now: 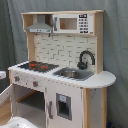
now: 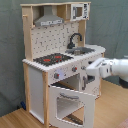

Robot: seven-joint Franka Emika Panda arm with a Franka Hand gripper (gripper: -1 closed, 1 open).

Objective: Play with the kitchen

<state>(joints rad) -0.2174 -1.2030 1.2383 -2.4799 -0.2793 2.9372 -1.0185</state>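
The tall white and light-wood toy kitchen (image 1: 60, 75) is being shown standing on a wooden floor (image 2: 15, 119) before a grey curtain (image 1: 115, 45) in both exterior views. Its black stovetop with red rings (image 2: 52, 59) is lying on the countertop beside the metal sink (image 1: 72, 73), over which the curved black faucet (image 1: 85, 57) is arching. A grey hood (image 2: 49, 20) and a small white microwave (image 1: 70, 23) are being carried at the top, above the pale pegboard back (image 2: 52, 37). In the second exterior view the windowed oven door (image 2: 70, 104) is hanging open, swung outward to the side. The white robot arm (image 2: 115, 67) is reaching in from the second exterior view's right, with its end effector (image 2: 91, 71) positioned against the kitchen's front just above the open door; whether it is clenched or released cannot be told.
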